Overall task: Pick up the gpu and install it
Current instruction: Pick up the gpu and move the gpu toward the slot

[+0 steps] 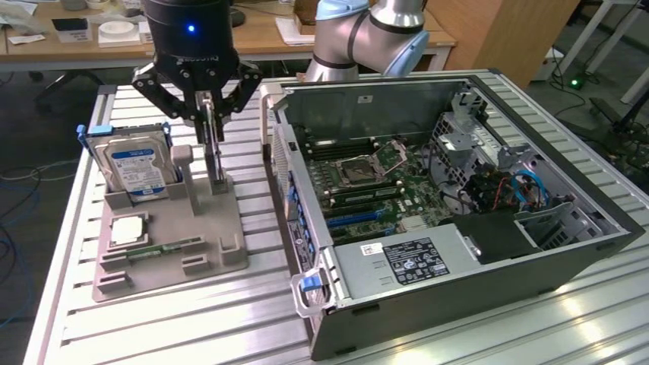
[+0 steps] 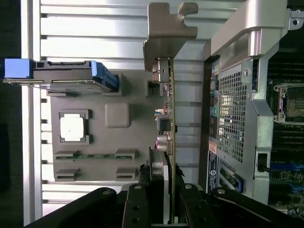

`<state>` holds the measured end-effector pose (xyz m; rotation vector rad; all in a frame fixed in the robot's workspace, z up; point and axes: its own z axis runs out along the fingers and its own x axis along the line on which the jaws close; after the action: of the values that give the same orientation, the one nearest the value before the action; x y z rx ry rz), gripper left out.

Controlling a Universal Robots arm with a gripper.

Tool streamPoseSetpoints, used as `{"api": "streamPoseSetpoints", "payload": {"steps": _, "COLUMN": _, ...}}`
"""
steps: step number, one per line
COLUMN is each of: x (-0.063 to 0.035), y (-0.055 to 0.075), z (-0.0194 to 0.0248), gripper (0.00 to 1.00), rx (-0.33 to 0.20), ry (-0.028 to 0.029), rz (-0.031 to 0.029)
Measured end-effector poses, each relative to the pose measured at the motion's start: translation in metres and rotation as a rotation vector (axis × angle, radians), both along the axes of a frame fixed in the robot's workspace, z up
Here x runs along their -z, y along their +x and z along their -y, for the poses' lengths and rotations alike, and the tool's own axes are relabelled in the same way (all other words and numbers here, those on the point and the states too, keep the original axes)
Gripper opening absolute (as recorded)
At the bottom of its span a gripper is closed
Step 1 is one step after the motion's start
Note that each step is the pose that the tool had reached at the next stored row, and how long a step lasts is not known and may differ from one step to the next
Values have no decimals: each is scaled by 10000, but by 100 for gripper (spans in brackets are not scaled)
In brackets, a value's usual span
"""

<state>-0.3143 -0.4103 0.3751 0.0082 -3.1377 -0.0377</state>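
Grey plastic holder nearest, on slatted metal table — square processor chip and narrow memory stick in its front recesses. Behind these, hard drive with blue label, upright in its slot. Just beside the drive, toward the exterior view's right, the gpu upright and edge-on, silver bracket at one end; lower edge at the holder, touching or just above — cannot tell. Over it the gripper, clenched on both faces of the gpu's upper edge. Further right, open computer case, motherboard exposed. Farthest back, wooden desk.
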Motion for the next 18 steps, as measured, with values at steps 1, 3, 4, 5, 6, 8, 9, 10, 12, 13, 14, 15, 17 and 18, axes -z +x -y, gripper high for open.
{"api": "streamPoseSetpoints", "payload": {"steps": 1, "x": -12, "y": 0, "z": 0, "gripper": 28, "rx": 0, "ry": 0, "rz": 0}}
{"api": "streamPoseSetpoints", "payload": {"steps": 3, "x": -35, "y": 0, "z": 0, "gripper": 28, "rx": 0, "ry": 0, "rz": 0}}
{"api": "streamPoseSetpoints", "payload": {"steps": 4, "x": -46, "y": 0, "z": 0, "gripper": 28, "rx": 0, "ry": 0, "rz": 0}}
{"api": "streamPoseSetpoints", "payload": {"steps": 5, "x": -58, "y": 0, "z": 0, "gripper": 28, "rx": 0, "ry": 0, "rz": 0}}
{"api": "streamPoseSetpoints", "payload": {"steps": 6, "x": -70, "y": 0, "z": 0, "gripper": 28, "rx": 0, "ry": 0, "rz": 0}}
{"api": "streamPoseSetpoints", "payload": {"steps": 8, "x": -92, "y": 0, "z": 0, "gripper": 28, "rx": 0, "ry": 0, "rz": 0}}
{"api": "streamPoseSetpoints", "payload": {"steps": 9, "x": -104, "y": 0, "z": 0, "gripper": 28, "rx": 0, "ry": 0, "rz": 0}}
{"api": "streamPoseSetpoints", "payload": {"steps": 10, "x": -117, "y": 0, "z": 0, "gripper": 28, "rx": 0, "ry": 0, "rz": 0}}
{"api": "streamPoseSetpoints", "payload": {"steps": 12, "x": -144, "y": 0, "z": 0, "gripper": 28, "rx": 0, "ry": 0, "rz": 0}}
{"api": "streamPoseSetpoints", "payload": {"steps": 13, "x": -158, "y": 0, "z": 0, "gripper": 28, "rx": 0, "ry": 0, "rz": -1}}
{"api": "streamPoseSetpoints", "payload": {"steps": 14, "x": -170, "y": 0, "z": 0, "gripper": 28, "rx": 0, "ry": 0, "rz": -1}}
{"api": "streamPoseSetpoints", "payload": {"steps": 15, "x": -182, "y": 0, "z": 0, "gripper": 28, "rx": 0, "ry": 0, "rz": 0}}
{"api": "streamPoseSetpoints", "payload": {"steps": 17, "x": -202, "y": 0, "z": 0, "gripper": 28, "rx": 0, "ry": 0, "rz": 0}}
{"api": "streamPoseSetpoints", "payload": {"steps": 18, "x": -213, "y": 0, "z": 0, "gripper": 28, "rx": -1, "ry": 0, "rz": 0}}
